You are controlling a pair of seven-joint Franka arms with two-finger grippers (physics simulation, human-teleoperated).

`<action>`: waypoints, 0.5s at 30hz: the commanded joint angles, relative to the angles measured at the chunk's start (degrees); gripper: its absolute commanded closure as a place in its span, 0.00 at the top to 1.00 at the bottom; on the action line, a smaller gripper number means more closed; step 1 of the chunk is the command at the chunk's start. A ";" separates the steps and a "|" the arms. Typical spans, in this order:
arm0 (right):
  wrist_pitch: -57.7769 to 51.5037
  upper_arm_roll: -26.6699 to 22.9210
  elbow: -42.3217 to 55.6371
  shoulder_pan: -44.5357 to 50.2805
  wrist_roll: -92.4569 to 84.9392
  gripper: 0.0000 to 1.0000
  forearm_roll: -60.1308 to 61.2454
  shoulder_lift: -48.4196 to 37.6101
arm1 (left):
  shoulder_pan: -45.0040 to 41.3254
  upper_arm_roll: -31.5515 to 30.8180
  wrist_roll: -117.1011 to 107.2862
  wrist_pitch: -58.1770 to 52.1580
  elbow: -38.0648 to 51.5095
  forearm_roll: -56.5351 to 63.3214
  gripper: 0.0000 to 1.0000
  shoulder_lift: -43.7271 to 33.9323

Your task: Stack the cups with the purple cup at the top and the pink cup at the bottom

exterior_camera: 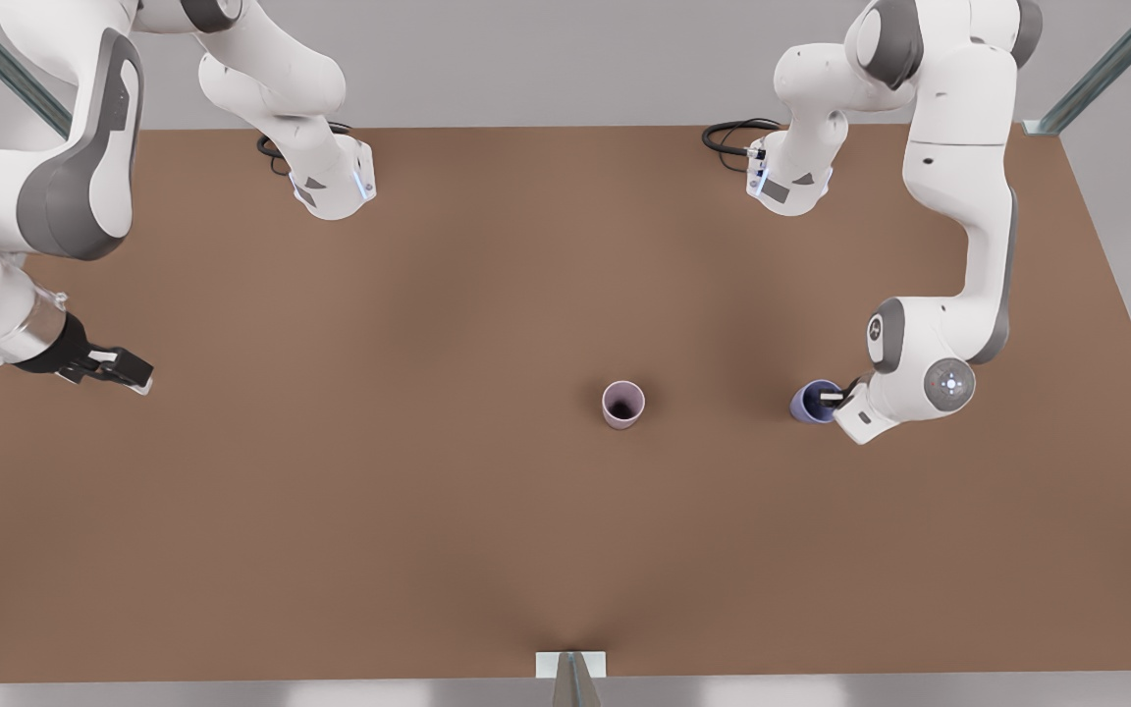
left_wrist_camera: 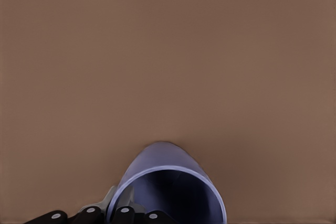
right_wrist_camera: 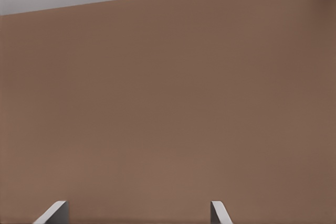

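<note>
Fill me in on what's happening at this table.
The left hand has its fingers at the rim of the purple cup, one inside it, on the front view's right. The pink cup stands upright and alone mid-table. The right hand waits open at the front view's left. Nothing is stacked yet.

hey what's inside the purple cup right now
One finger of the left gripper reaches over the rim into the purple cup, the other outside its wall. The rest of its inside looks bare in the left wrist view; its bottom is hidden. The right gripper waits, open.
</note>
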 commanded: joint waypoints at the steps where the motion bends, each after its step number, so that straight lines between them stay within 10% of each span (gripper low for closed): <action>1: -0.01 0.00 0.09 0.11 -4.92 1.00 0.07 0.00 | -0.58 -0.57 -3.73 -4.25 1.17 -0.18 0.21 -1.12; 8: 0.08 0.00 0.18 0.02 -4.92 1.00 0.07 -0.08 | -1.29 -18.76 -37.04 -12.35 10.93 -0.18 0.21 -3.94; 15: -0.01 0.00 0.18 0.02 -4.92 1.00 0.07 -0.08 | -11.57 -18.94 -55.76 -11.82 23.23 -0.10 0.21 3.27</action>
